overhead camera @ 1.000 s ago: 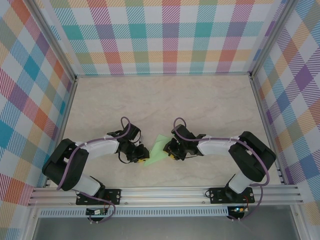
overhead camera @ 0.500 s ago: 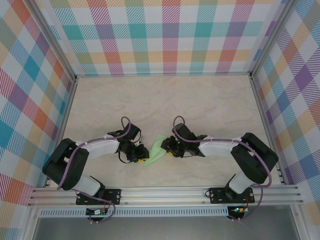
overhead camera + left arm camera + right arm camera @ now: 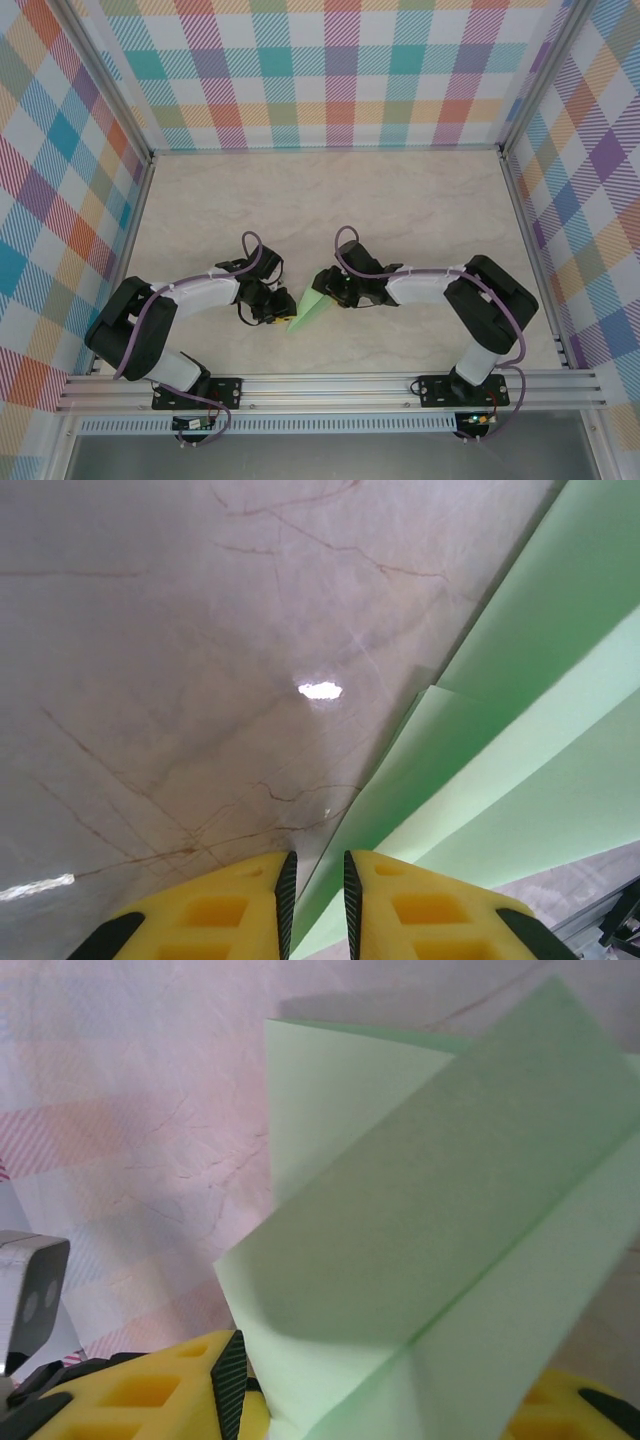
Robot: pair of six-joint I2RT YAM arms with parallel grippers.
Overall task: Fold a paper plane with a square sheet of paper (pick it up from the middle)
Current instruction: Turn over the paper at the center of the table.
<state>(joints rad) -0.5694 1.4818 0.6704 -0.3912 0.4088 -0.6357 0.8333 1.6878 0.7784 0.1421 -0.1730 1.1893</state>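
The pale green paper [image 3: 308,309] lies between the two arms, folded into a slim wedge pointing toward the near left. My left gripper [image 3: 284,318] sits at its near tip. In the left wrist view the yellow jaws [image 3: 316,900] are almost closed, with the edge of the paper [image 3: 520,730] running into the narrow gap. My right gripper [image 3: 322,292] is at the far end of the wedge. In its wrist view a raised flap of the paper [image 3: 430,1260] with a crease covers the space between the fingers [image 3: 150,1395], which stand well apart.
The marbled tabletop [image 3: 330,210] stretches away behind the arms, inside plaid walls [image 3: 330,70]. A metal rail [image 3: 330,385] runs along the near edge by the arm bases.
My right gripper has moved left toward the left gripper, carrying the paper's flap over. The green shape has narrowed from a broad patch to a slim wedge. The left gripper stayed put.
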